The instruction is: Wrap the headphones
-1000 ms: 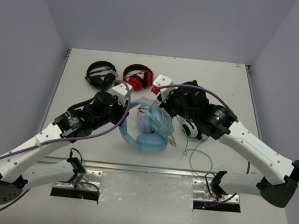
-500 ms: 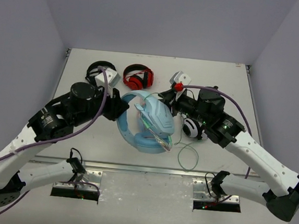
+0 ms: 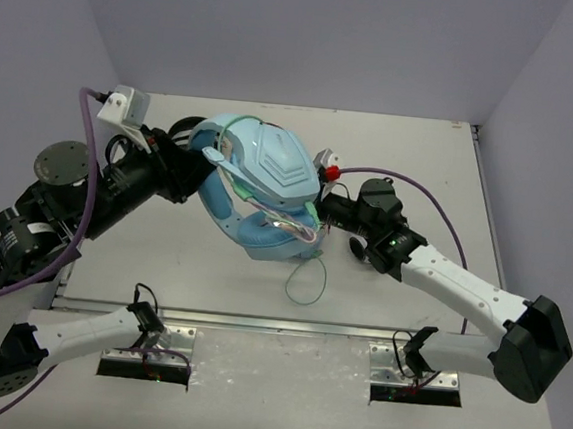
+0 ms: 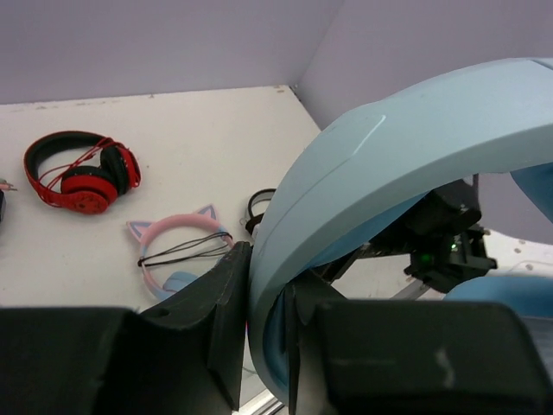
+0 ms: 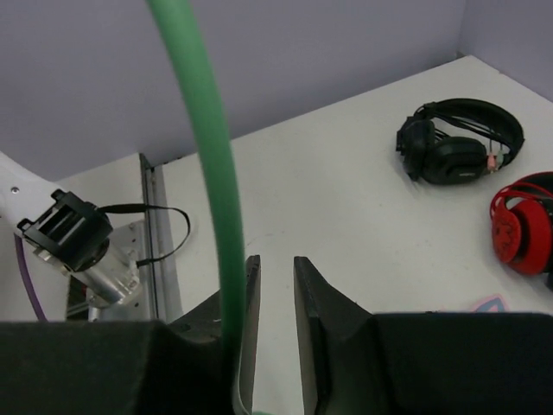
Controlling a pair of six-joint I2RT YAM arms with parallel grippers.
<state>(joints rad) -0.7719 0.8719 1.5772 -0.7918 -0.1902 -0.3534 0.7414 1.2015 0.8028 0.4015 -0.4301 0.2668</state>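
Observation:
The light-blue headphones (image 3: 259, 182) are lifted high off the table. My left gripper (image 3: 199, 159) is shut on their wide headband (image 4: 363, 181), which sits clamped between both fingers in the left wrist view. The thin green cable (image 3: 306, 276) is wound over the ear cups and hangs below in a loose loop. My right gripper (image 3: 325, 214) is just right of the lower ear cup. Its jaws stand a narrow gap apart with bare table showing between them. The cable (image 5: 207, 164) runs across the outside of its left finger (image 5: 251, 320), not through the gap.
Red headphones (image 4: 82, 173), pink-and-blue cat-ear headphones (image 4: 177, 246) and black headphones (image 5: 458, 143) lie on the table at the back. White-and-black headphones (image 3: 364, 249) lie under my right forearm. A metal rail (image 3: 277, 324) runs along the near table edge.
My left arm has raised the headphones up and back-left, off the table. My right gripper has dropped and moved left to beside the lower ear cup. The cable loop now hangs free.

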